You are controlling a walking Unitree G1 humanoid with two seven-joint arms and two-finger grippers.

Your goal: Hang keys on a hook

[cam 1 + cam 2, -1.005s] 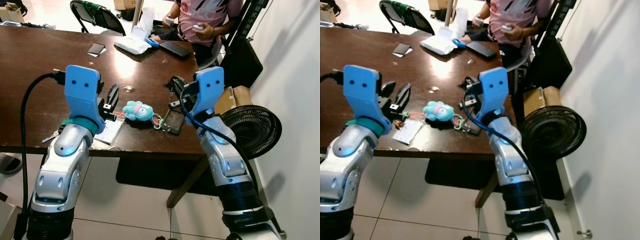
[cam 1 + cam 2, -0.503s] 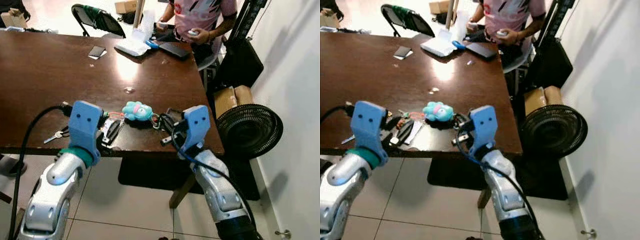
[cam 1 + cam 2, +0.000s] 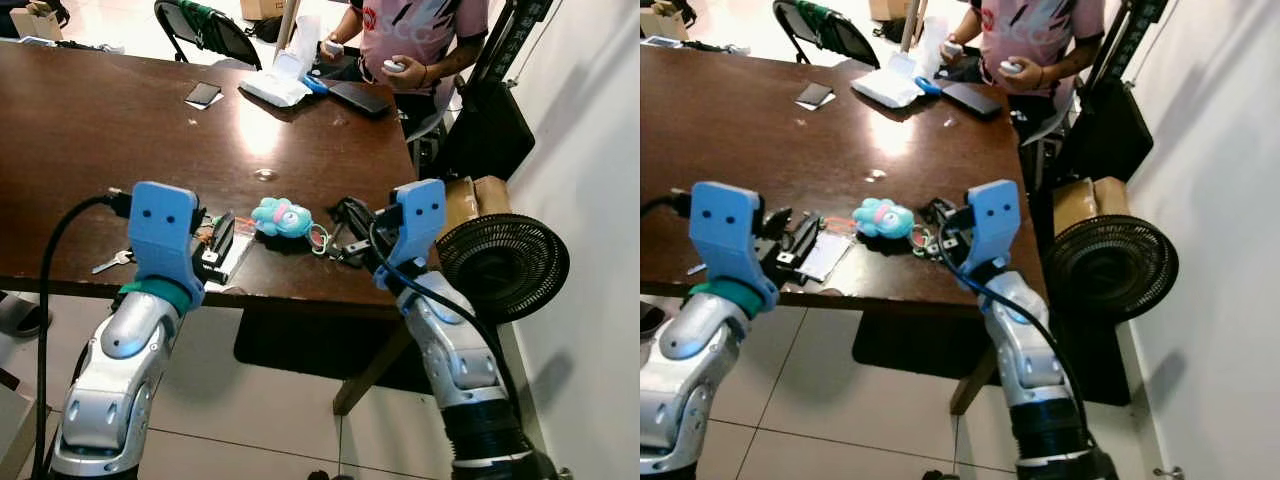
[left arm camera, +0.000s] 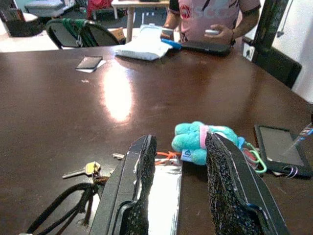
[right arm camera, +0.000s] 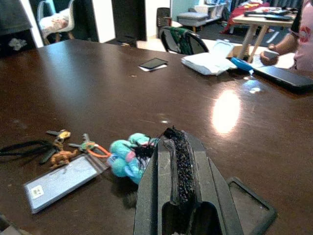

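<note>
The key bundle lies near the brown table's [image 3: 90,150] front edge: a teal plush toy [image 3: 281,217], an orange clip, a clear card holder [image 4: 164,196], loose keys [image 4: 88,169] and a black lanyard [image 4: 63,210]. My left gripper [image 3: 220,240] hovers low over the card holder, open, with the plush [image 4: 200,142] just beyond its fingertips. My right gripper [image 3: 348,216] is right of the plush, fingers [image 5: 178,161] pressed together with nothing in them, pointing past the plush [image 5: 128,156].
A black-framed clear card holder lies by the right gripper. A person [image 3: 415,35] sits at the far end beside a white bag [image 3: 275,88] and a dark tablet [image 3: 358,97]. A black fan [image 3: 500,265] and a cardboard box [image 3: 470,195] stand right of the table.
The view has shifted. Both arms have come back up and forward over the table's front edge after dipping lower. The plush and keys have stayed in place.
</note>
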